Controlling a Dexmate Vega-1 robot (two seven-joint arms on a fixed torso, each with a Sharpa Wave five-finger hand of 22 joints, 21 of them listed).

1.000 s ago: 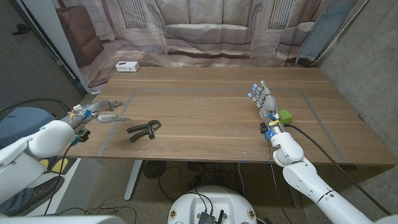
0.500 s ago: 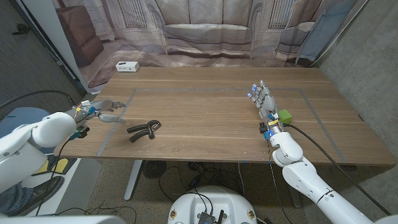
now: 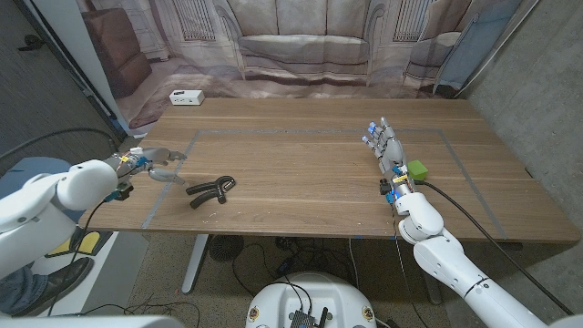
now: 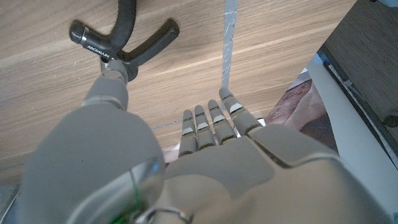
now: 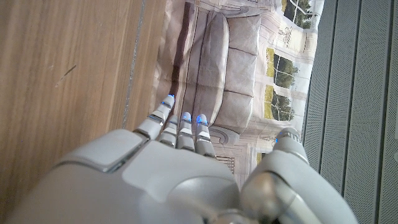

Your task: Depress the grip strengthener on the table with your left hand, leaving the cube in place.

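two hazards worth weighing, taken from the left side across. left hand (image 3: 150, 159) hovering above the desk (image 3: 301, 182) near its left edge, fingers apart and grasping nothing, just beside the grip strengthener (image 3: 210, 189) but not touching it. from the left wrist view, fingers (image 4: 211, 121) reaching toward the tool (image 4: 121, 37), which sits beyond them. likely first risk: pressing down off-centre, so that the loose tool skids or flips on the smooth wood instead of closing. grip strengthener lying flat left of the desk's middle, near the front edge, long axis running left to right with a slight tilt, far end a little further back; two handles splayed toward the left hand, joined end pointing right, as far as can be judged. second risk smaller: right hand (image 3: 390, 150) held level above the desk with straight, empty fingers, close beside the green cube (image 3: 417, 169), so any stray move there could nudge it. cube well apart from the tool.
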